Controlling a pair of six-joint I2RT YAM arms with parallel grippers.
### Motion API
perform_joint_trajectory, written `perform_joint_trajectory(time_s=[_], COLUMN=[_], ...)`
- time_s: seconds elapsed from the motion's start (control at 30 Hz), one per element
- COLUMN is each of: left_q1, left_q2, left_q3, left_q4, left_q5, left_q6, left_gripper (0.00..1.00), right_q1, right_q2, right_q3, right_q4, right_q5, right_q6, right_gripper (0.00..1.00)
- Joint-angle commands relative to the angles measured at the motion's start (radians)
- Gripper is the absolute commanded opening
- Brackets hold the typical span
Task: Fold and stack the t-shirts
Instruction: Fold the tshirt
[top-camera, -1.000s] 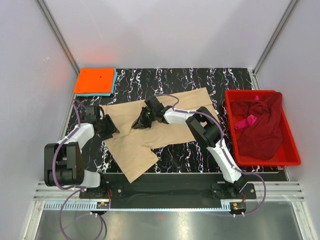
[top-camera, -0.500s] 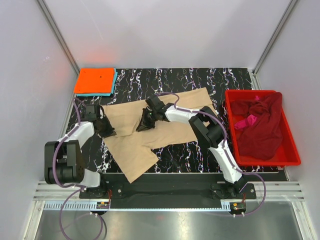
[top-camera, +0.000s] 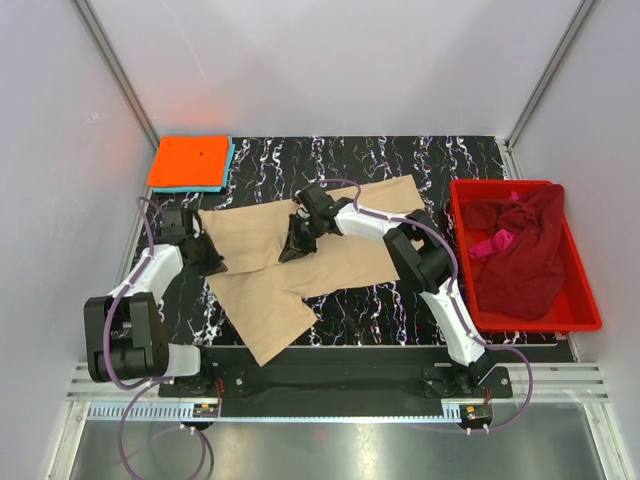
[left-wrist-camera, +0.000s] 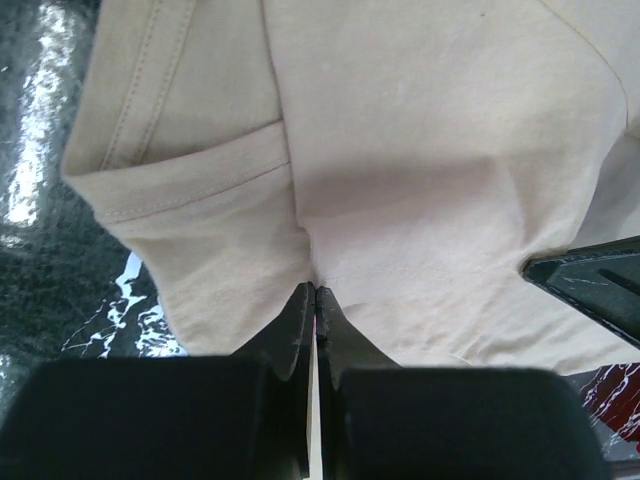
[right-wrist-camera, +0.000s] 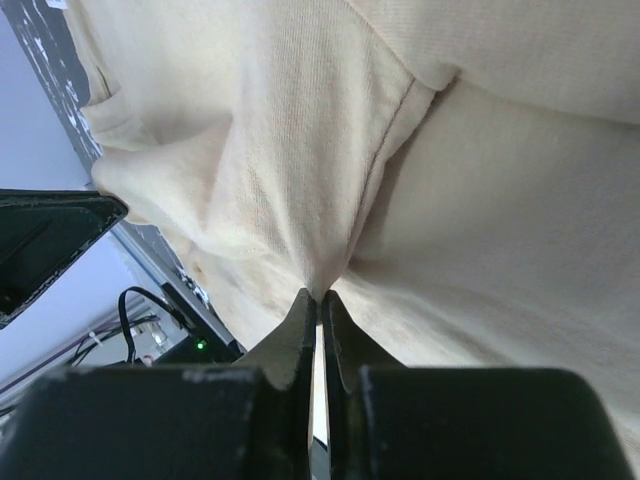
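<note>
We log tan tee (top-camera: 300, 270) spread mid-tabletop (top-camera: 400, 160). We note left end effector (top-camera: 208, 260), open a second ago, now pinched on tee's left edge. We find right end effector (top-camera: 293, 248) unchanged, clamped on centre fold. Folded orange tee (top-camera: 190, 160) sits far-left.

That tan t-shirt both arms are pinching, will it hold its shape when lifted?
Probably not: the tan t-shirt puckers into folds at the left fingers and right fingers, so it looks floppy. It seems thin and light, and would likely sag between them.
</note>
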Motion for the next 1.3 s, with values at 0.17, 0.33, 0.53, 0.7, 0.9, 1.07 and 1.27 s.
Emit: perform_joint_trajectory(time_s=[0.17,0.33,0.53,0.7,0.9,1.07,1.27], left_q1=[0.025,0.028,0.028,0.028,0.03,0.028,0.03], left_q2=[-0.1,-0.105,-0.102,-0.107,-0.106,-0.166,-0.144], left_q3=[0.025,0.043,0.037,0.028,-0.001,0.057,0.089], left_q4=[-0.017,-0.042,-0.046,-0.071,-0.091,-0.109,0.016], left_q5=[0.021,0.014,0.02,0.012,-0.006,-0.091,-0.033], left_q6=[-0.017,-0.012,-0.009,-0.003,-0.001,0.008,-0.009], left_gripper=[0.0,0.0,0.0,0.0,0.27,0.52,0.47], right_q1=[-0.03,-0.047,-0.067,-0.071,-0.073,-0.088,-0.104], right_q2=[-0.086,-0.096,-0.088,-0.033,-0.037,-0.036,-0.051], right_q3=[0.014,0.016,0.033,0.123,0.099,0.171,0.251], right_q4=[0.048,0.033,0.04,-0.117,-0.202,-0.353,-0.472], right_q5=[-0.119,-0.156,-0.233,-0.319,-0.28,-0.156,0.038], right_q6=[0.01,0.051,0.102,0.078,-0.014,-0.209,-0.354], right_gripper=[0.0,0.0,0.0,0.0,0.32,0.42,0.43])
